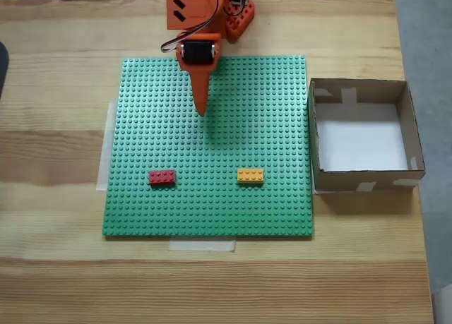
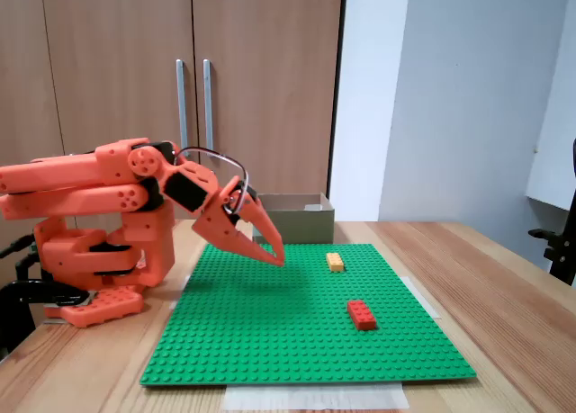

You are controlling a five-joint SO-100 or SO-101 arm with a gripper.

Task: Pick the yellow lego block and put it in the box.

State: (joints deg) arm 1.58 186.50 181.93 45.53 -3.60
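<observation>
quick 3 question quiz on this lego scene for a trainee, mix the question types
1. True or false: the yellow block is already in the box.
2. In the top-down fixed view, which brick lies nearer the box: A red brick, B yellow block?
3. Fill in: both bricks sit on the green ____.

Key: 1 false, the box holds nothing. 2 B. 3 baseplate. The gripper hovers shut above the plate, holding nothing.

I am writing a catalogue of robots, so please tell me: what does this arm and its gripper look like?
The arm is bright orange plastic with rounded segments, black servo motors at the joints and an orange base. The gripper has two long orange fingers tapering to a point. Thin black and white cables loop above the wrist.
</observation>
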